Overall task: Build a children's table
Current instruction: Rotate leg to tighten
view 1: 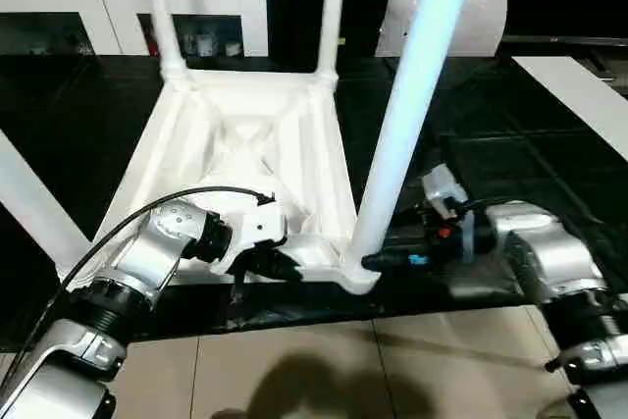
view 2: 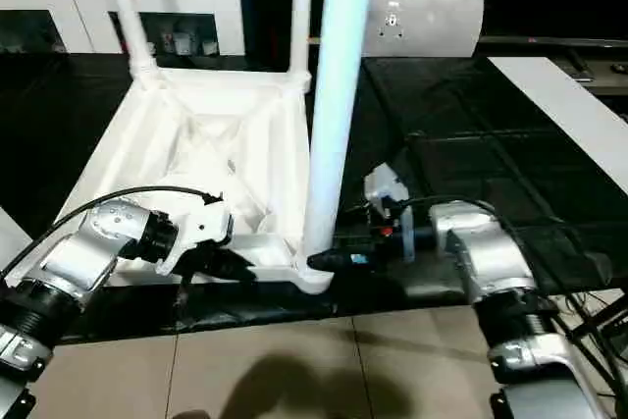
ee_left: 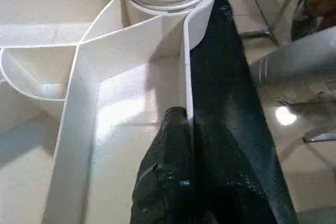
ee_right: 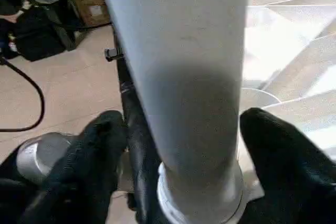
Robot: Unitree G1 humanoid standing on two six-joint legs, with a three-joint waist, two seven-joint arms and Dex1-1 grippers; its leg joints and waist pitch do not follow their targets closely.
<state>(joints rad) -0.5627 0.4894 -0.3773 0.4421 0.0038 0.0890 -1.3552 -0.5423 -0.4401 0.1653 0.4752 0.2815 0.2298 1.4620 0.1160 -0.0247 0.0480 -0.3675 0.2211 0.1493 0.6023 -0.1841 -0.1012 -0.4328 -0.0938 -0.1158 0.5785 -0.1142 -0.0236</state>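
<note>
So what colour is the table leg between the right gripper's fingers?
White, like the tabletop; the leg shows best in the right wrist view.

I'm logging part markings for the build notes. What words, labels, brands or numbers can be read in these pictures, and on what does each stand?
No text can be read.
White panel behind the table: a small dark mark, too small to read.
Right gripper: small blue and red spots on its body, too blurred to tell whether they bear text.
Table top and the near leg: plain white, no marking visible.
</note>
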